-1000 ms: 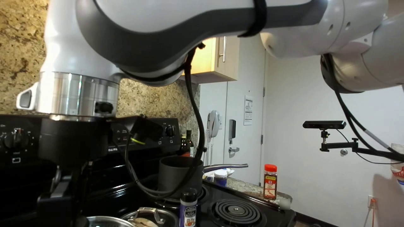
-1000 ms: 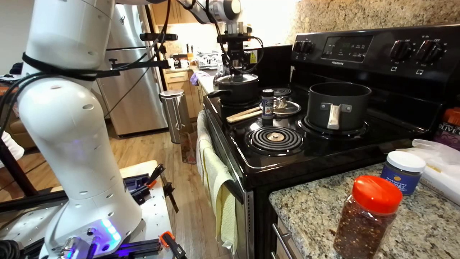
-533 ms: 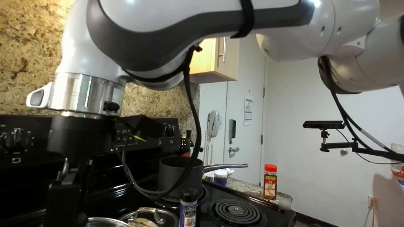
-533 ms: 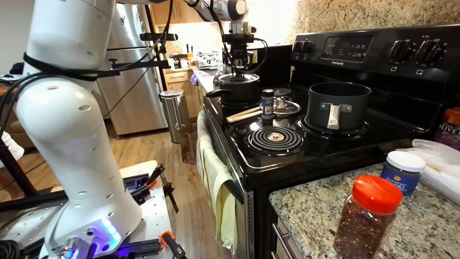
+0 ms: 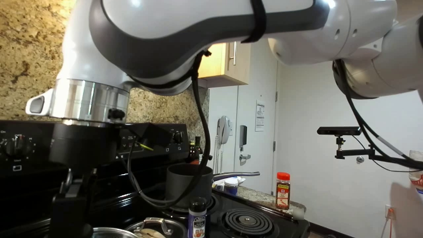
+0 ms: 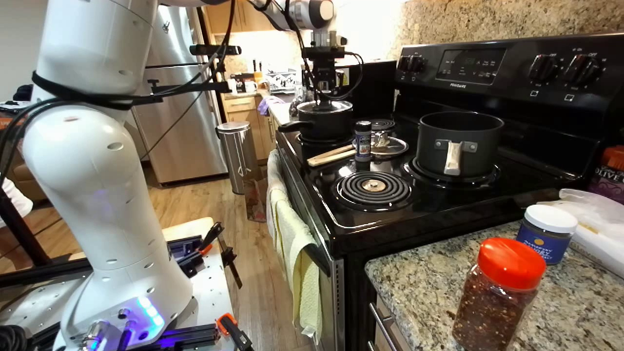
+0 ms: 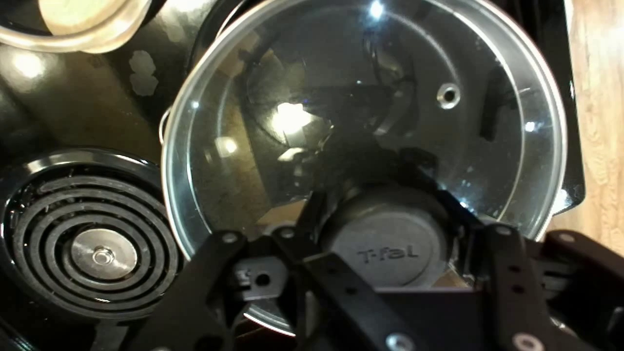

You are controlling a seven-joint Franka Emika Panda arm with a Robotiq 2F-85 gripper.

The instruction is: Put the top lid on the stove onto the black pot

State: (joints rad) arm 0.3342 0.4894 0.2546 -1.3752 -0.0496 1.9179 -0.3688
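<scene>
A round glass lid (image 7: 234,97) with a steel rim and a dark knob (image 7: 385,248) sits on a dark pot (image 6: 336,126) with a black side handle, at the far end of the stove (image 6: 419,214). In the wrist view my gripper (image 7: 382,204) is closed on the knob, holding it between its fingers. In an exterior view the gripper (image 6: 324,100) comes straight down onto the lid (image 6: 340,105). The tall black pot (image 6: 460,151) stands uncovered on the near rear burner; it also shows in an exterior view (image 5: 180,183).
A second glass lid (image 6: 397,147) with a metal handle lies mid-stove, with wooden utensils (image 6: 331,157). A spice bottle (image 6: 363,142) stands beside it. A bare coil burner (image 6: 374,187) is in front. A red-capped jar (image 6: 497,297) and a blue jar (image 6: 546,239) stand on the counter.
My gripper has moved toward the tall black pot's side, mostly in the first half second, and holds the knob. The covered pot has shifted very slightly the same way.
</scene>
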